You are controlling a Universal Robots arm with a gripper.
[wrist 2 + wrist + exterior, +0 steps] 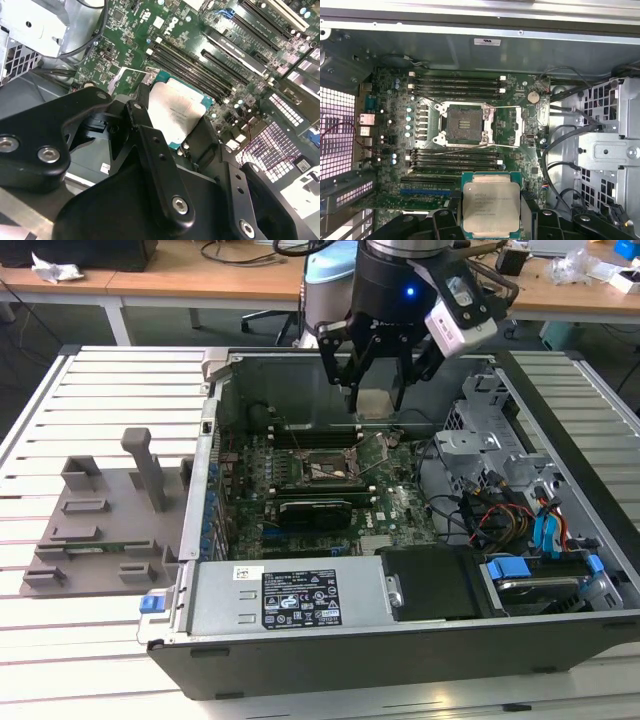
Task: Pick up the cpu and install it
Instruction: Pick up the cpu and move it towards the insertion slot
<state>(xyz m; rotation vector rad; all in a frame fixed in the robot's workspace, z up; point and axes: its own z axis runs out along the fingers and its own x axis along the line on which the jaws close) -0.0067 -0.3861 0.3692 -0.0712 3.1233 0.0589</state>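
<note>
the claw (376, 400) is clamped on the cpu (491, 207), holding it flat in the air, metal top up, over the far part of the open computer case (400, 665). just nearer, on the green motherboard (390, 95) below, the socket (464, 123) stands open. a grey fixture (100, 520) lies outside the case on the exterior view's left.

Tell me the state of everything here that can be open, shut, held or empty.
cpu, held by the gripper above the motherboard, not yet in the socket.
gripper, shut on the cpu.
socket, open and empty.
computer case, open, with the board exposed.
</note>
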